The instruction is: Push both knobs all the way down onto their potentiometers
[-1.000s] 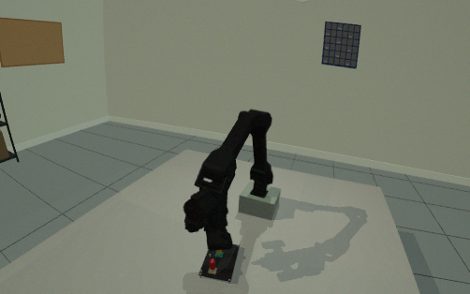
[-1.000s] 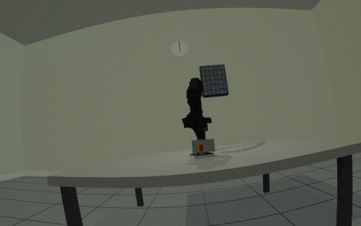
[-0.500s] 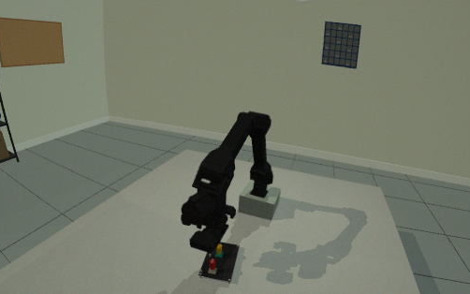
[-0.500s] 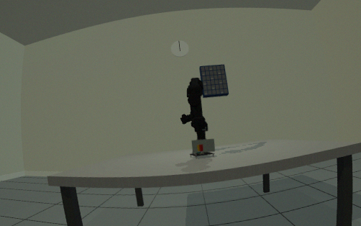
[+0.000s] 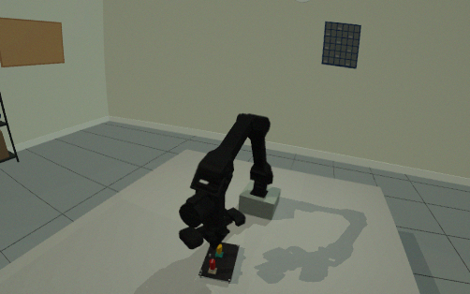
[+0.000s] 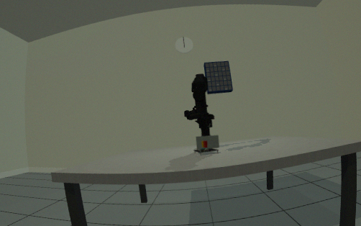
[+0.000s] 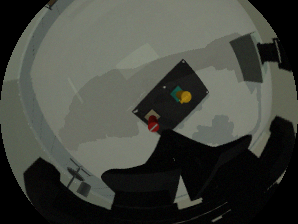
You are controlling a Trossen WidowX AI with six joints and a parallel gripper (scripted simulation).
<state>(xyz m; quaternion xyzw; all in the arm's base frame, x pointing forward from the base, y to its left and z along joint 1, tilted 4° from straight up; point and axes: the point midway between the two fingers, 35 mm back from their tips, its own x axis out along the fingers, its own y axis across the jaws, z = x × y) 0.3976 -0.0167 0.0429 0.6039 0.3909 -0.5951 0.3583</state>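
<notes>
"Pale tabletop [image 5: 152, 225] [image 6: 131, 176] [image 7: 95, 60], tiled floor beyond. Circuit board [image 5: 227, 267] [image 7: 172, 116] stands near the arm's reach. Gripper [image 5: 214, 245] [image 6: 205, 124] [image 7: 166, 132]?"

"Fingers together, nothing between them. Tips low by the board; contact with either knob, cannot tell."

"Knobs?"

"Red one [image 5: 212, 264] [image 6: 205, 144] [image 7: 153, 127] over a beige potentiometer [image 5: 212, 271] [image 7: 150, 114], yellow one [image 5: 219, 248] [image 7: 186, 97] over a teal potentiometer [image 5: 218, 255] [image 7: 176, 93]. Seating unclear; both look tall."

"Main hazard?"

"Slanted push, I'd judge. Wrist looks tilted; off-centre tips could skid off a cap and lever its potentiometer loose."

"Second?"

"Sideways travel while low. Closed tips might catch a knob. Better lift, centre, then press straight down; stopping early would leave a gap."
</notes>
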